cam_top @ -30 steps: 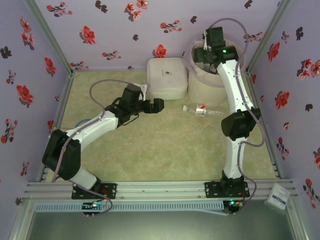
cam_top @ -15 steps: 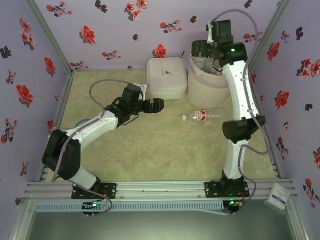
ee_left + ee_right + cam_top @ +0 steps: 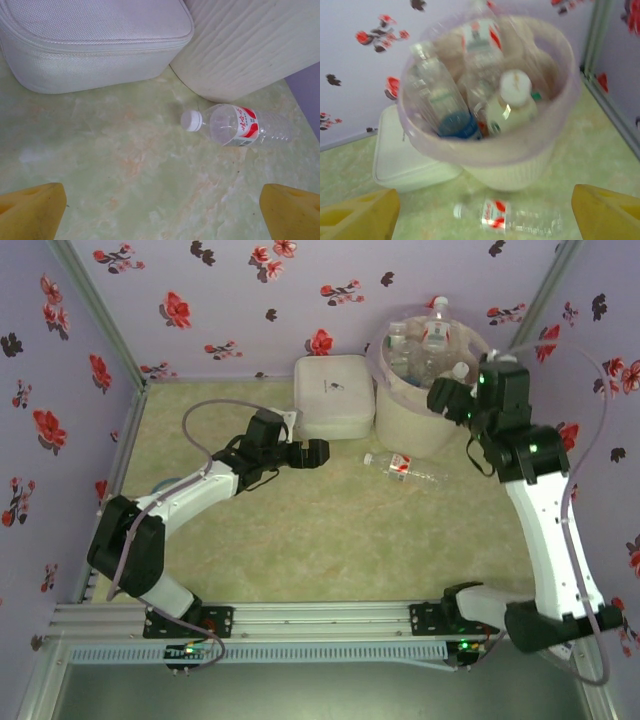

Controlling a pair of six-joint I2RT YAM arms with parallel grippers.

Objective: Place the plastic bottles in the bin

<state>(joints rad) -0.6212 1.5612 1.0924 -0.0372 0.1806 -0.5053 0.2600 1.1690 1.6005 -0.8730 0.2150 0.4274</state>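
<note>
From above: the bin [image 3: 382, 360] stands in the far right corner, heaped with plastic bottles [image 3: 428, 340]. One loose bottle [image 3: 403, 467] lies on the worktop [image 3: 300, 540] just in front of it, surely next to go in. The right tool [image 3: 450, 400] hangs beside the rim, arm reared up. The left tool [image 3: 315, 452] hangs still to the left of that bottle. Left wrist: jaws spread wide, empty, bottle ahead near the white box [image 3: 95, 40]. Right wrist: jaws spread too, nothing held, looking down over bin and bottle.
</note>
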